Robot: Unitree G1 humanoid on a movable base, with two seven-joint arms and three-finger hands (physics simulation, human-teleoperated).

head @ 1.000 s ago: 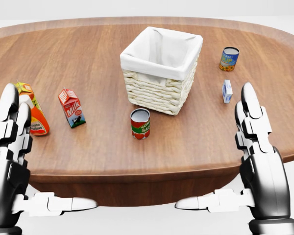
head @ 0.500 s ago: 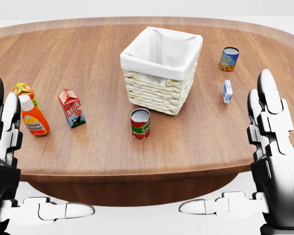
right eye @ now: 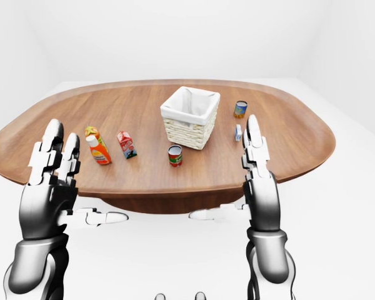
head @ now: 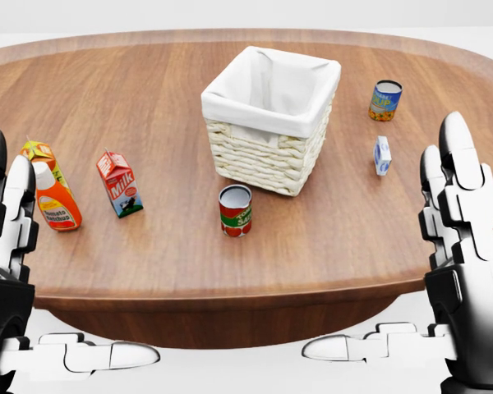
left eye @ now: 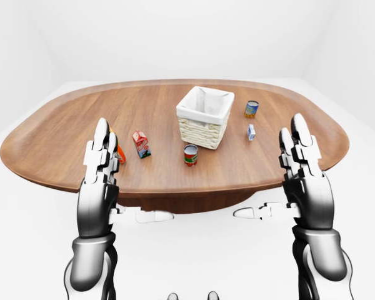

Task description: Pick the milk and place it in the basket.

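Over the near edge of the oval wooden table (head: 329,238), the left hand (left eye: 99,164) and right hand (left eye: 302,164) are raised, fingers close together, holding nothing. Between them the red milk carton (head: 119,183) stands upright, left of the cloth-lined wicker basket (head: 269,119). White walls surround everything.

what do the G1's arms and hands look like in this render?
Glossy dark grey to black forearm and palm shells. Left hand and right hand each have two blocky, segmented fingers in black and dark grey with rounded tips, the thumb white. No cables, markings or sleeves visible.
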